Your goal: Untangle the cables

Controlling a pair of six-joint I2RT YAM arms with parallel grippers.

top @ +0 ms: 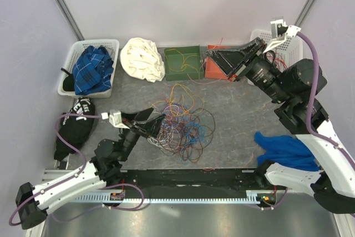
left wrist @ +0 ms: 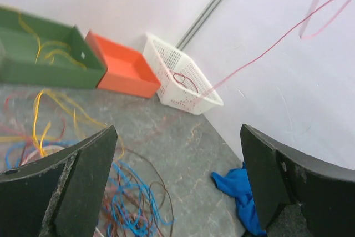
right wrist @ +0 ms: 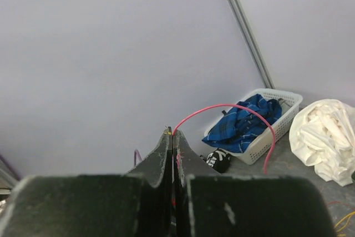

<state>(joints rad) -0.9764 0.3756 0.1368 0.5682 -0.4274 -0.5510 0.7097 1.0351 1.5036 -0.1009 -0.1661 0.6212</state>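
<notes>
Top external view: the worktop (top: 238, 120) carries a loose tangle of cables (top: 183, 123) at its middle, in red, orange, yellow, blue and brown.
Left arm (top: 72, 178): reaches low from the near left corner, forearm angled toward the middle of the worktop.
Left gripper (top: 155, 119): jaws spread wide with nothing between them, tips at the left edge of the tangle.
Left wrist view: the two dark fingers (left wrist: 83, 181) stand far apart; blue, yellow and red cables (left wrist: 127, 203) lie on the worktop below and left of them.
Right arm (top: 299, 90): raised and folded back, forearm pointing left across the far right of the worktop.
Right gripper (top: 213, 56): held up above the orange tray (top: 213, 71), beside the green tray (top: 183, 62).
Right wrist view: the right gripper (right wrist: 172, 134) is closed tight, its fingers pressed together on a red cable (right wrist: 233, 106).
Red cable: arches up from the fingertips, curves right and hangs down with a free end in the air.
Green tray: a few yellow cables lie inside.
Far left: a white basket (top: 69, 62) holds a blue plaid cloth (top: 93, 69); a white cloth (top: 142, 59) lies just beside it.
Far right: another white basket (top: 284, 51) sits behind the right arm.
Near right: a blue cloth (top: 285, 151) lies on the worktop, well apart from the tangle.
</notes>
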